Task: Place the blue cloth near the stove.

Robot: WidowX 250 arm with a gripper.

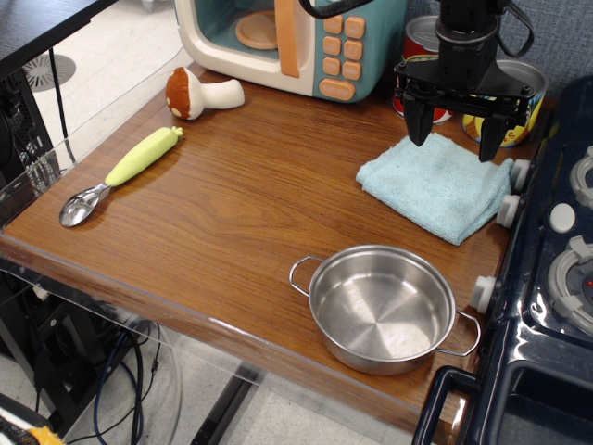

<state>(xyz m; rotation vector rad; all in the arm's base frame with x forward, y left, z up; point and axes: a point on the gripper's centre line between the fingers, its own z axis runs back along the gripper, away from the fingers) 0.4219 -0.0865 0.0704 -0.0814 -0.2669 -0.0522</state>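
Observation:
The blue cloth (438, 185) lies flat on the wooden table at the right, its right edge touching the white knobs of the stove (556, 278). The stove is dark navy with grey ring burners and fills the right edge of the view. My gripper (454, 139) hangs just above the cloth's far edge, fingers spread wide apart and empty, holding nothing.
A steel pot (382, 307) stands in front of the cloth near the table's front edge. Two cans (422, 46) and a teal-and-cream toy microwave (287, 42) stand behind. A toy mushroom (199, 93) and a green-handled scoop (120, 171) lie at the left.

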